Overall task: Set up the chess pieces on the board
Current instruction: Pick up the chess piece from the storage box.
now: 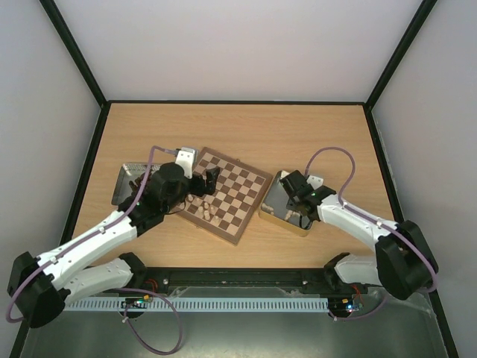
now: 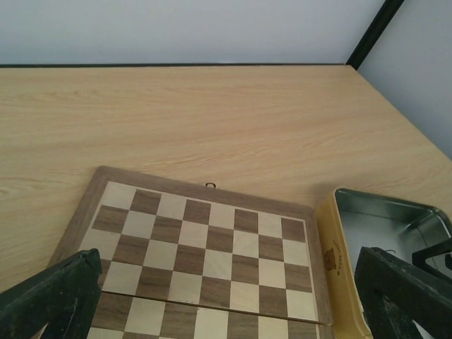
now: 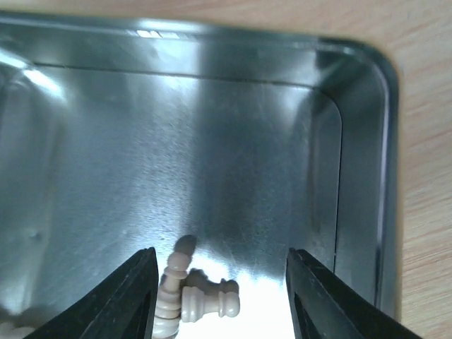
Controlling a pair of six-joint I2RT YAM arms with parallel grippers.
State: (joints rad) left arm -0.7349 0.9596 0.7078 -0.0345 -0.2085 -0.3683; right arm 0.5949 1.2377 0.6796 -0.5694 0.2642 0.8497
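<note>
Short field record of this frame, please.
Board: flat square wooden chessboard, mid-table, turned at an angle
On board: a few pale cream chessmen near its left corner
Tin: gold rectangular tin, right of board
In tin: more cream chessmen, lying down
Left hand: open, above the board's left part
Right hand: open, in the tin above those pieces
Tray: silver tray, left of board

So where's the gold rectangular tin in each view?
Top external: gold rectangular metal tin, right of centre, beside the checkered wooden chessboard.
Left wrist: bottom-right corner.
Right wrist: its silver interior fills the frame.
Shared landmark: pale wooden tabletop bordering it.
</note>
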